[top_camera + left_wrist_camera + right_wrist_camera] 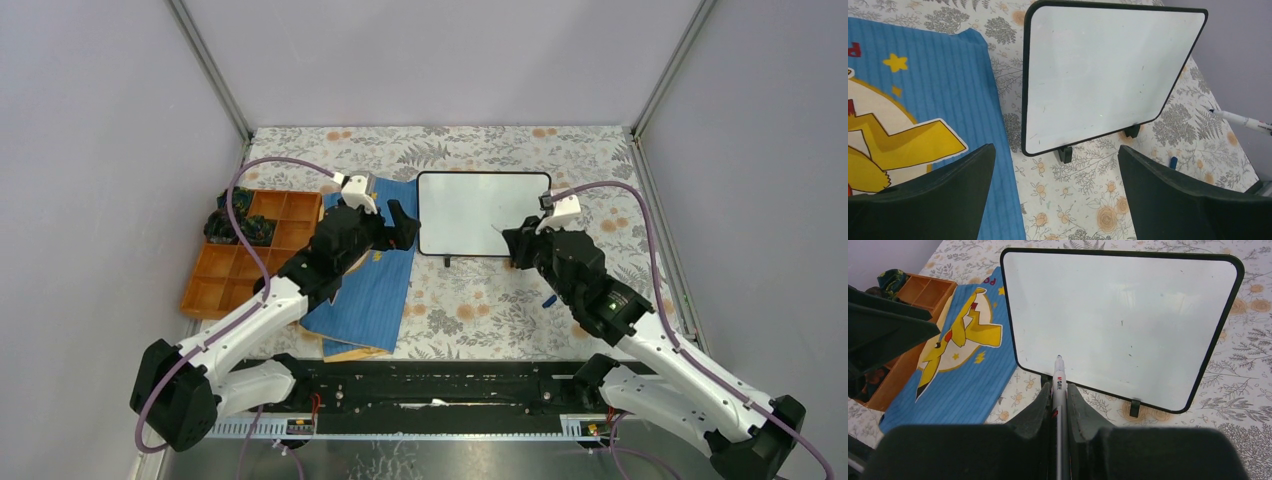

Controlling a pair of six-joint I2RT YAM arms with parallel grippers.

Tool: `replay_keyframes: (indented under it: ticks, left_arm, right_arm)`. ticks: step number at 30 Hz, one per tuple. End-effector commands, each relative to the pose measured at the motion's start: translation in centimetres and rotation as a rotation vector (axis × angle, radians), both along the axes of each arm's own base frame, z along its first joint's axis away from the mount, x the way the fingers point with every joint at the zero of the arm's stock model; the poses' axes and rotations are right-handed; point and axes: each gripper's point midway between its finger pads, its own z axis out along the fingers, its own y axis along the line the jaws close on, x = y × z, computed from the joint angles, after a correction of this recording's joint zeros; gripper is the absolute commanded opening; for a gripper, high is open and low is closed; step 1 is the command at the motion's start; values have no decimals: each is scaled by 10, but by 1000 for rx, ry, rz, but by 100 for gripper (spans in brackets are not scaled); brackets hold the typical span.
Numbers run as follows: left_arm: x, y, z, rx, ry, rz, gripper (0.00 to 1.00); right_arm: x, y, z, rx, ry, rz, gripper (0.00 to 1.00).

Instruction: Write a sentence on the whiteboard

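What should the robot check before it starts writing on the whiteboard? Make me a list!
1. Marker gripped by the right gripper: ok, clamped between both fingers.
2. Marker uncapped: ok, the dark tip is bare.
3. Whiteboard has room for writing: ok, it is blank.
4. Marker aimed at the whiteboard: ok, it points at the near edge.
5. Tip touching the surface: cannot tell.
6. Left gripper out of the way: ok, open, beside the left edge, above the blue cloth.
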Motion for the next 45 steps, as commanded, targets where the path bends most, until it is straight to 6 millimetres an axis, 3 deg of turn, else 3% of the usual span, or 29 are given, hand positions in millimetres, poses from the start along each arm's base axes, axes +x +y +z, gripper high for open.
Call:
replay_keyframes:
  ticks: [1, 5, 11, 21, 28, 31, 35, 39, 45]
  left_arm:
    - [-1, -3, 6, -33, -44, -27, 99]
    - [-8, 0, -1, -40, -37, -28, 99]
    - [-12, -9, -9, -48, 3, -66, 99]
    - [-13, -14, -21, -1, 39, -46, 99]
    - [-8, -20, -29, 9, 81, -21, 99]
    - [3, -17, -24, 40, 80, -11, 99]
    - [16, -13, -16, -60, 86, -41, 99]
    - [24, -11, -15, -189, 84, -113, 98]
    - [32, -23, 7, -294, -50, -304, 99]
  right_arm:
    - [7, 2, 27, 24, -75, 1, 0]
    - [9, 4, 29, -41, -78, -2, 0]
    - [11, 23, 42, -109, -178, -66, 0]
    - [25, 17, 6, -147, -121, -215, 0]
    - [14, 15, 7, -51, -139, -178, 0]
    - [10, 17, 6, -65, -138, -135, 0]
    - [3, 17, 7, -63, -147, -96, 0]
    - [-6, 25, 8, -38, -162, -11, 0]
    - [-12, 36, 8, -16, -169, 59, 0]
